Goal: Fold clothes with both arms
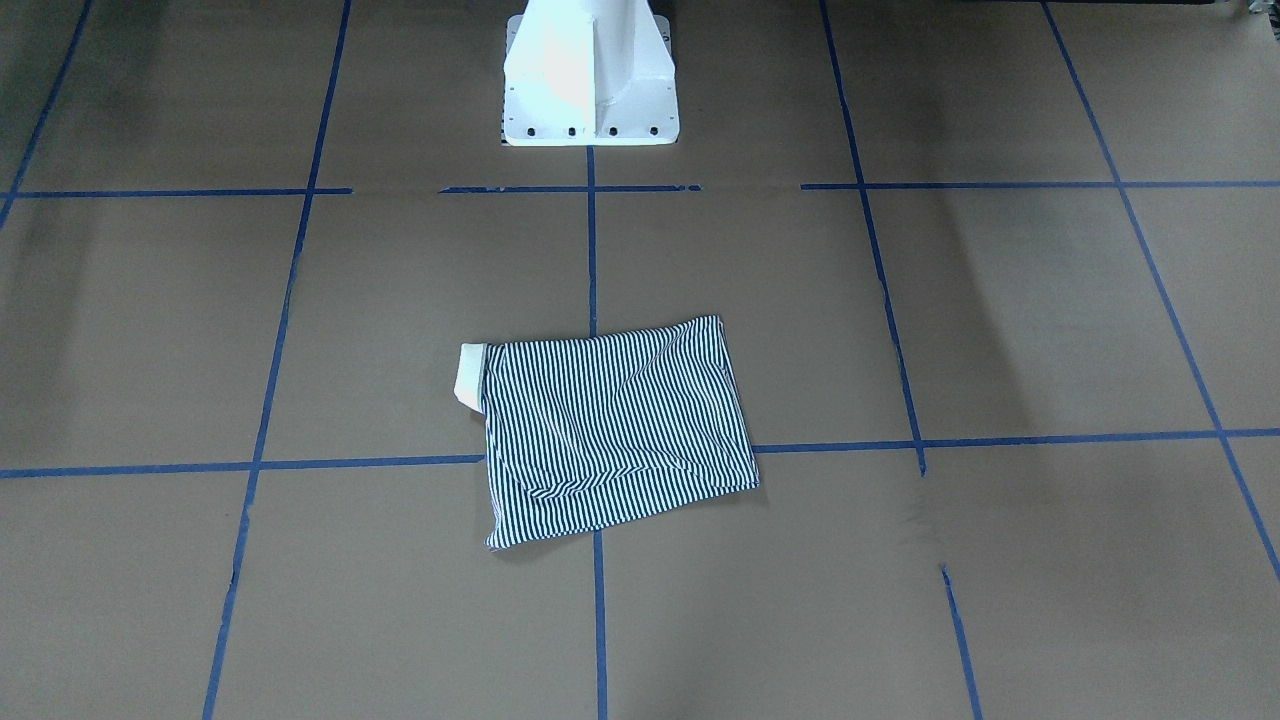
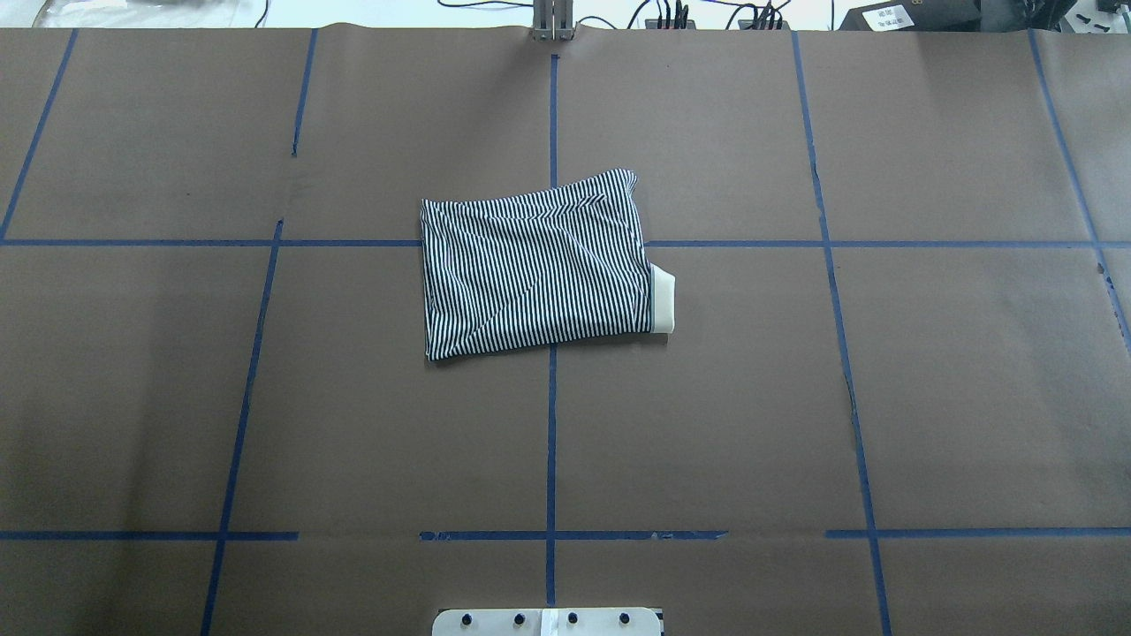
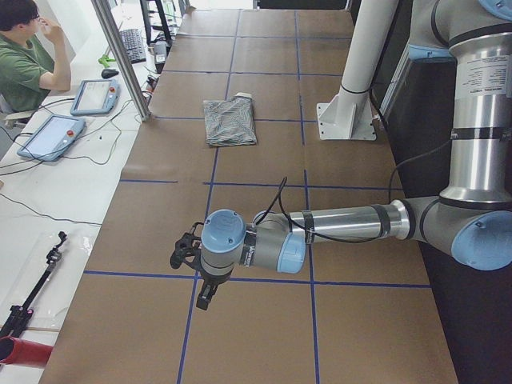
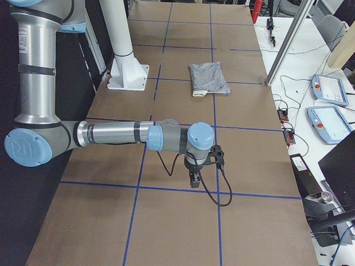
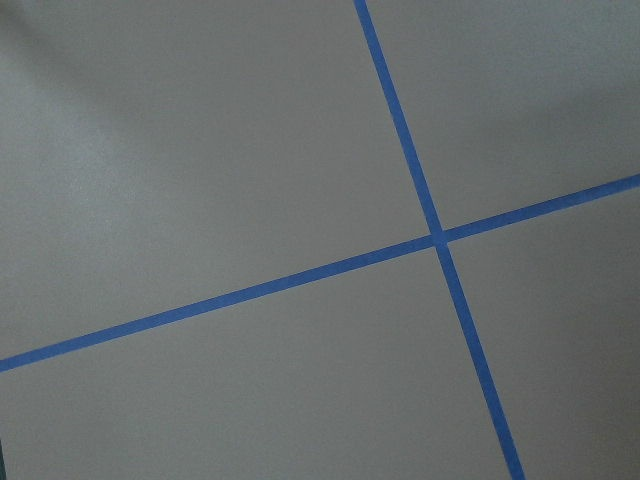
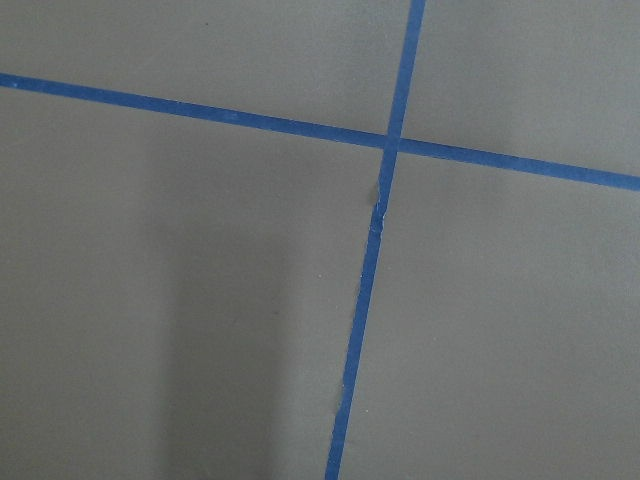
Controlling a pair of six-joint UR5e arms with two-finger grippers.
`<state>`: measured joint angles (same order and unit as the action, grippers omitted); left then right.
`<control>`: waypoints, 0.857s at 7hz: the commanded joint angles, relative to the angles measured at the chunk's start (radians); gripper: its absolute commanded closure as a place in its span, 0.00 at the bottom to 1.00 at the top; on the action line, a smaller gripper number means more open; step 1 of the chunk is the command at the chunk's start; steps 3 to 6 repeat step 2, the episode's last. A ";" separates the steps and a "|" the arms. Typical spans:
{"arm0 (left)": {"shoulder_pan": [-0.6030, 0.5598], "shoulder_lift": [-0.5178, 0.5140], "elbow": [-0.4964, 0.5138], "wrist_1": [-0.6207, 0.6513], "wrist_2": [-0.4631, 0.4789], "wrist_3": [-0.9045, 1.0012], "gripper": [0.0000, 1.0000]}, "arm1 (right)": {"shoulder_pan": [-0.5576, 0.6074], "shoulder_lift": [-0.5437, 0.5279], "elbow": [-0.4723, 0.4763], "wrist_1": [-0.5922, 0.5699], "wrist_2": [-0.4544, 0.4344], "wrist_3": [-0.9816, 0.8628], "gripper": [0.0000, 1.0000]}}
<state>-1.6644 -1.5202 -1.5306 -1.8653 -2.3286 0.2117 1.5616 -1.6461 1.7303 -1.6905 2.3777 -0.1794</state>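
Covering nearly every view, the flat table surface of brown paper is divided into large squares by strips of blue tape. In the left side view the jointed grey-metal left arm with pale blue joint caps stretches level across the lower middle of the frame. In the right side view the matching right arm reaches in from the left edge at mid-height. The white pedestal base stands at top centre of the front-facing view. The navy-and-white striped polo shirt lies folded into a rough rectangle slightly above the overhead frame's centre, flat on the paper across a tape crossing and well apart from both arms. Its plain cream collar sticks out at the rectangle's lower right corner. The black left gripper points down over the paper at lower left of its view, and the black right gripper hangs below its wrist near the frame's centre. How wide either pincer stands cannot be told from these views. Both wrist views show only paper and crossing tape.
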 commanded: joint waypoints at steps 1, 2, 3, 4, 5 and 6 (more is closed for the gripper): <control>0.000 0.000 0.000 0.000 0.000 0.000 0.00 | 0.000 0.002 0.002 0.000 0.000 0.000 0.00; 0.000 0.000 0.000 0.000 0.000 0.002 0.00 | 0.000 0.002 0.002 0.000 0.002 -0.002 0.00; 0.000 0.000 0.000 0.000 0.000 0.002 0.00 | 0.000 0.002 0.002 0.000 0.002 -0.002 0.00; 0.000 0.000 0.000 0.000 0.000 0.002 0.00 | 0.000 0.002 0.002 0.000 0.002 -0.002 0.00; 0.000 0.000 0.000 0.000 0.000 0.002 0.00 | 0.000 0.002 0.002 0.000 0.002 -0.002 0.00; 0.000 0.000 0.000 0.000 0.000 0.002 0.00 | 0.000 0.002 0.002 0.000 0.002 -0.002 0.00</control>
